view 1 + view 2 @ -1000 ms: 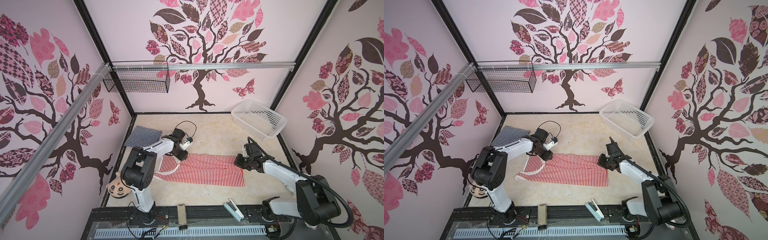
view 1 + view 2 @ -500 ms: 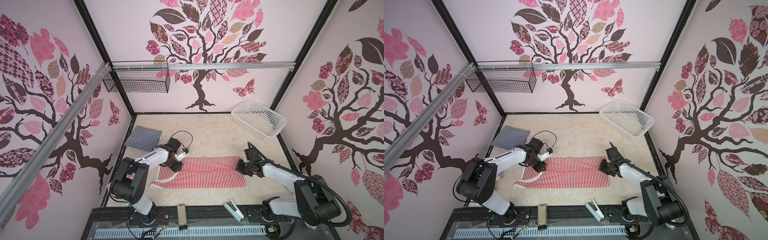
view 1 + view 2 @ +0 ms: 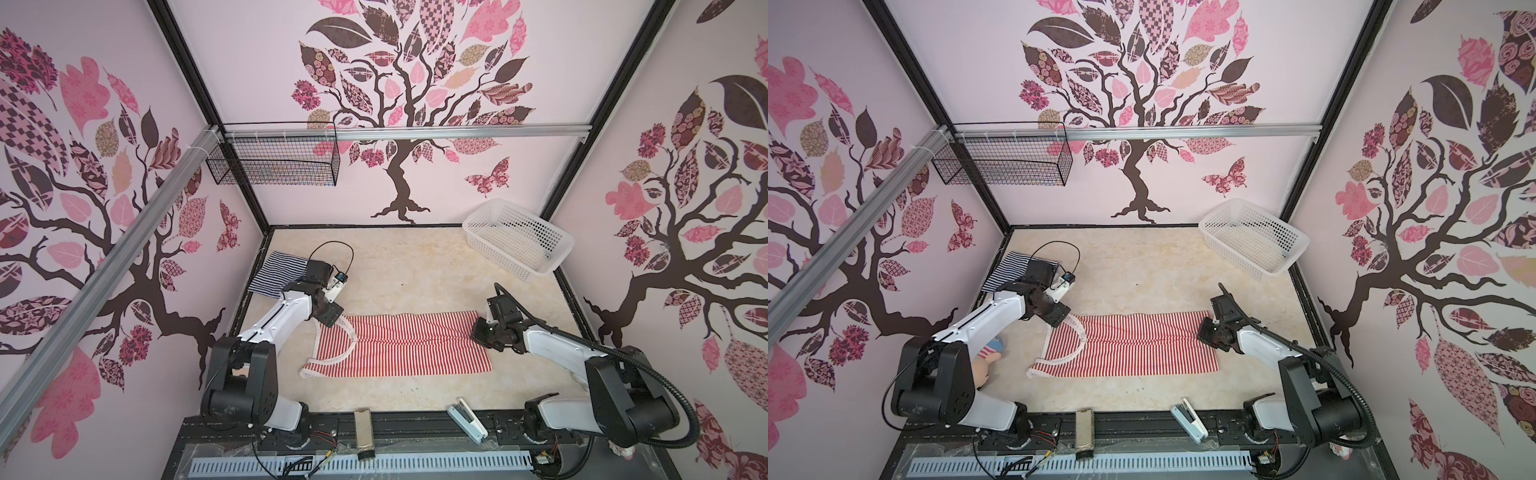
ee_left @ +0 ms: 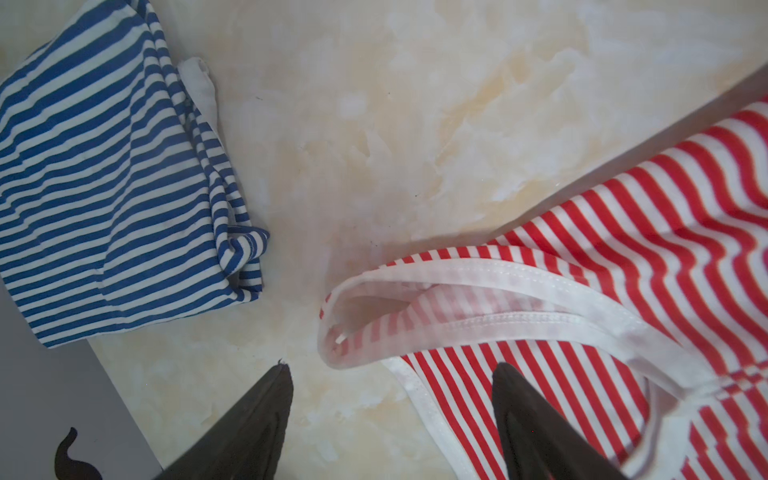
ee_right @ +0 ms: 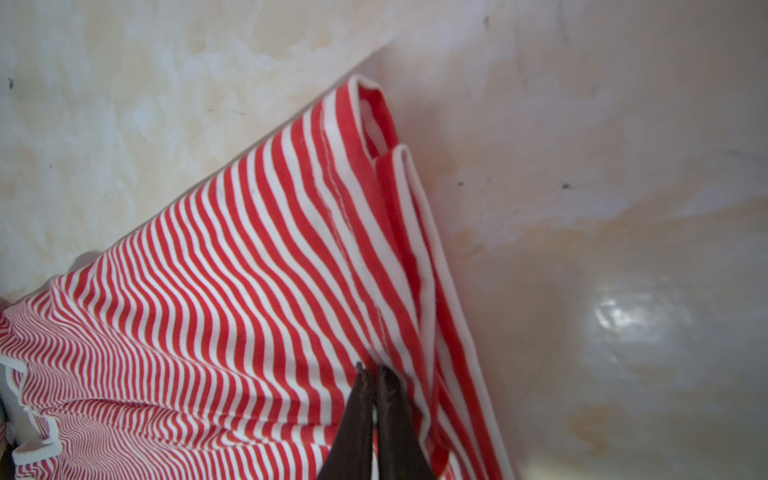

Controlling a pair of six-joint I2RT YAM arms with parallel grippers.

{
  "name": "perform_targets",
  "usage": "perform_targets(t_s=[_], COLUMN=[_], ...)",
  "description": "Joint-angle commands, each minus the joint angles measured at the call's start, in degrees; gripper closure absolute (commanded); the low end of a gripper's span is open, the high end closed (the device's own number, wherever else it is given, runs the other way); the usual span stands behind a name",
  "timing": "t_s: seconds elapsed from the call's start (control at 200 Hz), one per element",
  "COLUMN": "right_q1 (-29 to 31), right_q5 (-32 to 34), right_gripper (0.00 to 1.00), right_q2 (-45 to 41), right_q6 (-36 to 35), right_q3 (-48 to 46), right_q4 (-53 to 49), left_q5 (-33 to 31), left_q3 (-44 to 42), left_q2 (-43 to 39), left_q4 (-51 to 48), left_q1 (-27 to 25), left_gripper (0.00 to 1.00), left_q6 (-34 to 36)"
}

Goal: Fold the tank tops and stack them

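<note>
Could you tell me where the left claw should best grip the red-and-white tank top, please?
I'd pinch the white-trimmed shoulder strap of the red-and-white tank top, coming down from above with the open left claw: the thin loop lies clear of the body.

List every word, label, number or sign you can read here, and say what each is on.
No text can be read in any view.
The red-and-white tank top: stripes only, no label showing.
The navy-and-white tank top: stripes only.
The white basket and the wire basket: no markings.
The white stapler-like item and the tan block at the front edge: too small to tell.
</note>
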Motion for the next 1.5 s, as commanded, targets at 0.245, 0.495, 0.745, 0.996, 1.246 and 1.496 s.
perform_targets(t_s=[0.245, 0.495, 0.745, 0.996, 1.246, 1.496], right_q1=[0.1, 0.1, 0.1, 0.1, 0.1, 0.1], right_q5=[2.4, 3.7, 3.6, 4.3, 4.7, 5.9], right_gripper=[0.91, 0.98, 0.99, 1.00, 1.00, 1.00], right_q2=[0.9, -1.3, -2.6, -3.9, -3.8, -4.3], right_q6=[1.0, 2.9, 3.6, 4.5, 5.4, 4.9], right_q3=[-2.5, -4.0, -5.2, -6.4, -6.3, -5.6], right_q4=[-2.1, -3.0, -3.7, -4.3, -4.6, -6.1], left_q5=[-1.6, 1.8, 3.3, 1.8, 0.4, -2.1], left_q3=[4.2, 4.4, 2.5, -3.8, -12.3, -14.8], left_q2=[5.9, 4.6, 0.5, -8.3, -12.9, -9.5], left_q4=[1.6, -1.7, -3.2, -0.9, 4.2, 7.6], left_q1=[3.2, 5.5, 6.2, 8.2, 9.1, 9.1], left_gripper=[0.23, 0.58, 1.00, 1.00, 0.96, 0.74], left_q6=[1.2, 2.3, 2.9, 5.5, 8.4, 8.2])
